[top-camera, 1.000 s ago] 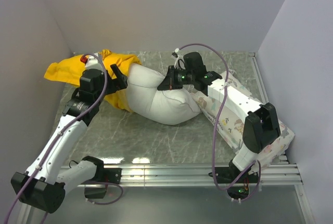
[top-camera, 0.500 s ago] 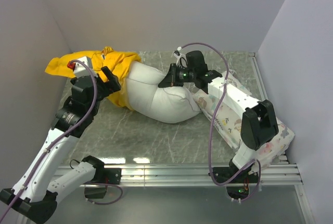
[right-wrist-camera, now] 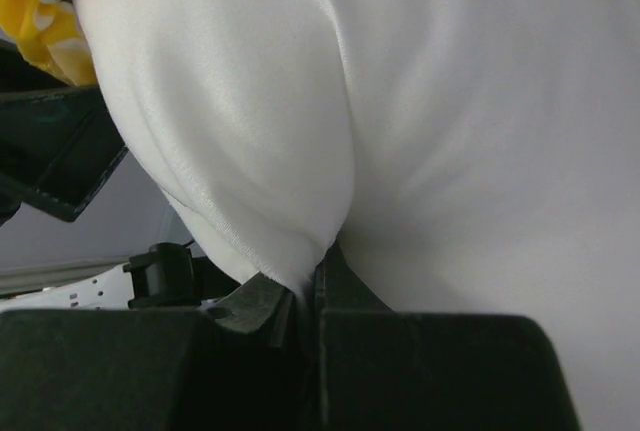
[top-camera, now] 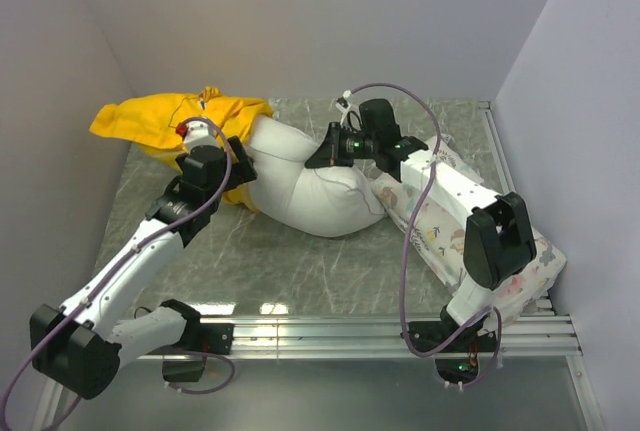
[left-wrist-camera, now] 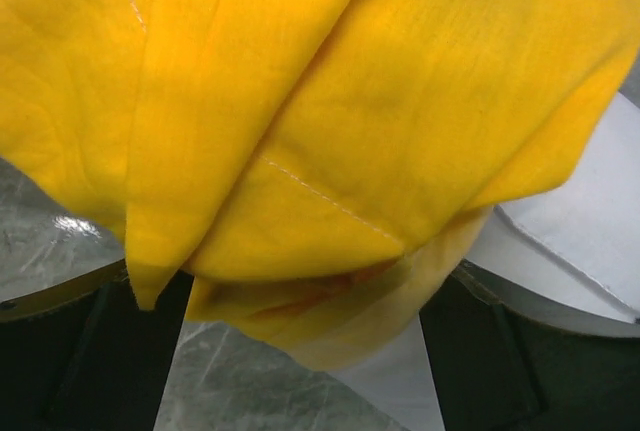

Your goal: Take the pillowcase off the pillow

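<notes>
The yellow pillowcase point(top-camera: 160, 123) lies crumpled at the back left, still over the left end of the plain white pillow point(top-camera: 305, 191). My left gripper point(top-camera: 240, 158) is open at the case's near edge. In the left wrist view the pillowcase point(left-wrist-camera: 300, 121) fills the frame, its folded edge hanging between the spread fingers point(left-wrist-camera: 110, 356), with the pillow point(left-wrist-camera: 585, 236) showing at the right. My right gripper point(top-camera: 325, 157) is shut on a pinched fold of the pillow point(right-wrist-camera: 460, 131) at its top middle; its jaws point(right-wrist-camera: 310, 301) meet on the white cloth.
A second pillow printed with small animals point(top-camera: 450, 226) lies along the right side under my right arm. Grey walls close in the left, back and right. A metal rail point(top-camera: 350, 329) runs along the near edge. The marble tabletop point(top-camera: 300, 271) shows in front of the pillow.
My left arm has swung back in from the left, bringing its open gripper rightward to the pillowcase's edge by the pillow. The right arm has stayed put, gripping the pillow.
</notes>
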`<state>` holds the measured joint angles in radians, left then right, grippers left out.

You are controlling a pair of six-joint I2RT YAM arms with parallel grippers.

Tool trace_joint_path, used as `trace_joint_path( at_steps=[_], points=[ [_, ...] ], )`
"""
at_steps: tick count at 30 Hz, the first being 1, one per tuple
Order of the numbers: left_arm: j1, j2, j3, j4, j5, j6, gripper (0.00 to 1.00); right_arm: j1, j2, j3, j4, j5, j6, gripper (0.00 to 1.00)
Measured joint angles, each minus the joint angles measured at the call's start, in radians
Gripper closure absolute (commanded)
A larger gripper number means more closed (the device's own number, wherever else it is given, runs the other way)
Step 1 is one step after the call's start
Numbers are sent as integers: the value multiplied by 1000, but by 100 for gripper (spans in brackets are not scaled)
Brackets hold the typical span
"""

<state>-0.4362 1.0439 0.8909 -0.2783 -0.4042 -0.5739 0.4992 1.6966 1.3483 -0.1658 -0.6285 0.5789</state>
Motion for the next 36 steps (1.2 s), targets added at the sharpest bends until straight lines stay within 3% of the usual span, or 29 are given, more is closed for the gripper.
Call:
trace_joint_path(
  at_steps=[2,3,5,6,9,10,15,25,26,29,36],
  points=[
    [0,34,14,7,-32,-10,20,-1,-12,-13,6,6,0,100],
    [0,47,24,8,-49,-15,33,-1,-18,-18,9,8,-1,100],
    [16,53,40,8,-73,-18,51,-1,-34,-31,16,11,-4,100],
    [34,53,49,6,-80,-14,69,-2,-43,-38,18,10,-6,100],
    [175,54,95,-19,-101,12,97,-7,-72,-54,16,4,-8,100],
    [231,58,112,-34,-104,24,100,-10,-84,-59,15,0,-10,100],
    [380,98,194,-94,-108,80,100,-25,-158,-92,-4,-27,-19,100],
    [383,174,338,-154,-59,190,100,-119,-249,-188,11,-119,17,100],
    [379,189,349,-157,-57,197,99,-117,-242,-183,1,-109,10,96],
    [331,253,399,-167,-88,226,100,-109,-201,-127,-61,-40,-26,59],
    [185,407,528,-171,-173,266,100,-77,-81,132,-271,256,-158,32]
  ],
)
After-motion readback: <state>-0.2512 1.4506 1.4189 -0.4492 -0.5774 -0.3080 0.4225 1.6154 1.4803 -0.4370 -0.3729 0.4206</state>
